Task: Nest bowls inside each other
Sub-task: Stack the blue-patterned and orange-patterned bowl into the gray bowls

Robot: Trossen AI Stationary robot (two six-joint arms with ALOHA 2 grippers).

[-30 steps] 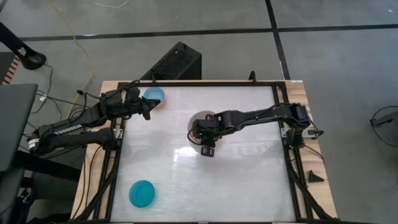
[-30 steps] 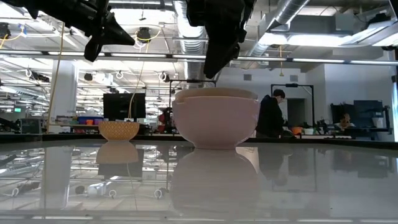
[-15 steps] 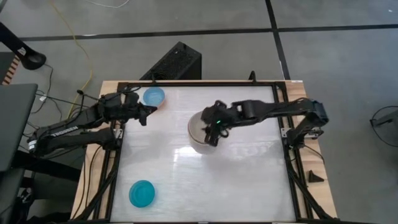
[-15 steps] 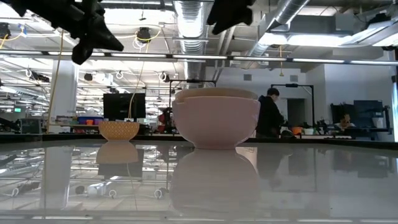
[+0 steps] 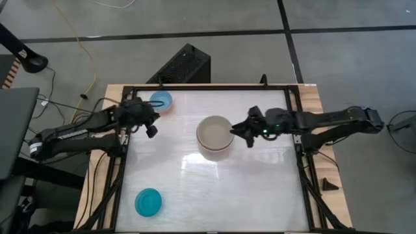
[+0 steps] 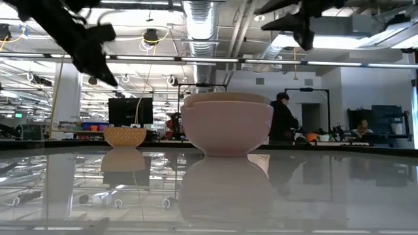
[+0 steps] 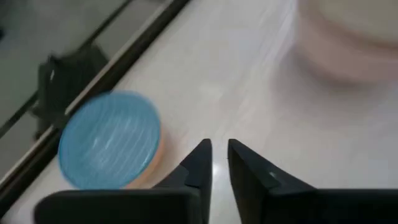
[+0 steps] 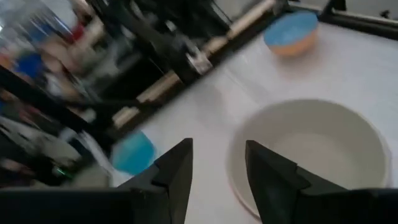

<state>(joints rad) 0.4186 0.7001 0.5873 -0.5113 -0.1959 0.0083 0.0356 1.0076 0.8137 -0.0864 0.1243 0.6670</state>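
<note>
In the middle of the table a grey-beige bowl (image 5: 214,132) sits nested in a pale pink bowl (image 6: 226,128), which rests on its base. Near the far left corner, a light blue bowl (image 5: 161,101) sits inside a salmon-pink one (image 7: 155,158). A teal-blue bowl (image 5: 149,202) lies at the near left. My left gripper (image 5: 151,128) hangs above the table just near of the light blue bowl, its fingertips (image 7: 217,155) a narrow gap apart. My right gripper (image 5: 242,130) hovers open just right of the stack, holding nothing (image 8: 217,168).
A black frame (image 5: 123,162) runs around the white tabletop. A dark box (image 5: 185,65) stands on the floor beyond the far edge. In the low view, people show in the room behind the table. Open table surface lies between the stack and the near edge.
My right gripper has drawn back from over the middle stack toward the table's right edge, rising and tipping from pointing down to nearly level. My left gripper has sunk a little and rolled near the light blue bowl. The bowls have kept still.
</note>
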